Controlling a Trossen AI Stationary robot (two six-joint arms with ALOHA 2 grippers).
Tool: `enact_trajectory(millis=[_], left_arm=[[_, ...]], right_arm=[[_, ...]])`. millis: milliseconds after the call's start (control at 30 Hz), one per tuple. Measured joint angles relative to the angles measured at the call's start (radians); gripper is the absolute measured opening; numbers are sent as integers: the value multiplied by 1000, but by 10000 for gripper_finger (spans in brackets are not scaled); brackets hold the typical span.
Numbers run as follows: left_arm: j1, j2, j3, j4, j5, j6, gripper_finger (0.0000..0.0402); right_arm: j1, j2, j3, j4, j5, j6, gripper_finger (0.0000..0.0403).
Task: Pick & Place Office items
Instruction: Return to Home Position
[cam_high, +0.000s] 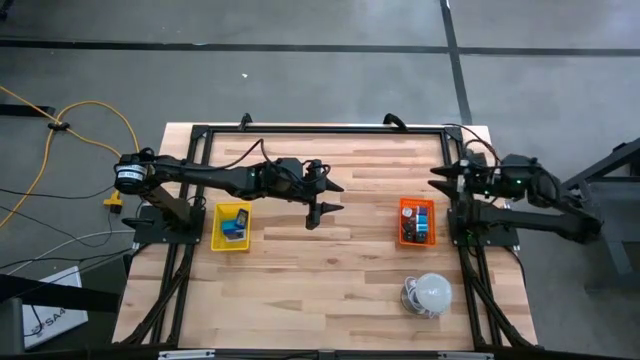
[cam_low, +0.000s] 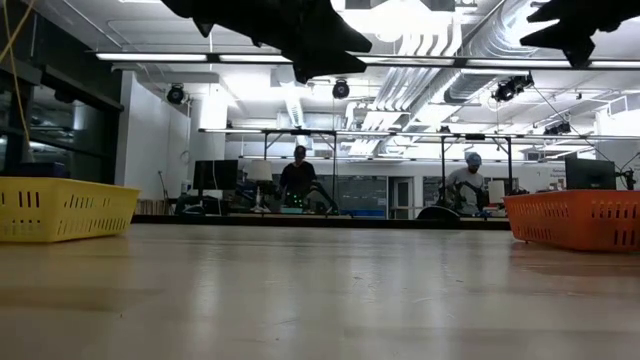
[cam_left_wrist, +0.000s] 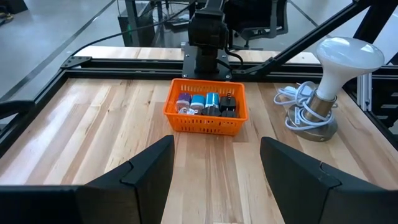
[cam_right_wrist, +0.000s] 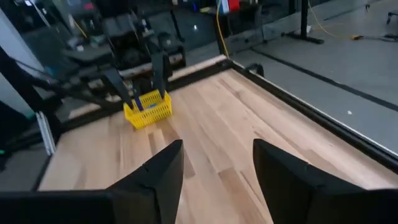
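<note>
Charger adapters are seen in the orange bin, apart from the wide-spread left gripper, nearer the spread right gripper.

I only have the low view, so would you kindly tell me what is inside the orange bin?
Observer: The orange bin holds blue, purple and black office items, side by side.
Operator: Thank you. Is either gripper carrying anything?
Observer: No. The left gripper and the right gripper are both open, with nothing between their fingers.
</note>
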Motion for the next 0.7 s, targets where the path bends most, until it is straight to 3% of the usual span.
enact_trajectory(millis=[167,433,700], left_arm=[[0,0,0,1,0,0,232],[0,0,0,3,0,0,232],[0,0,0,8,0,0,232]], right_arm=[[2,-85,-11,21,16,-1,179],[2,-237,-179,136,47,63,179],[2,-239,-343,414,-109,61,179]])
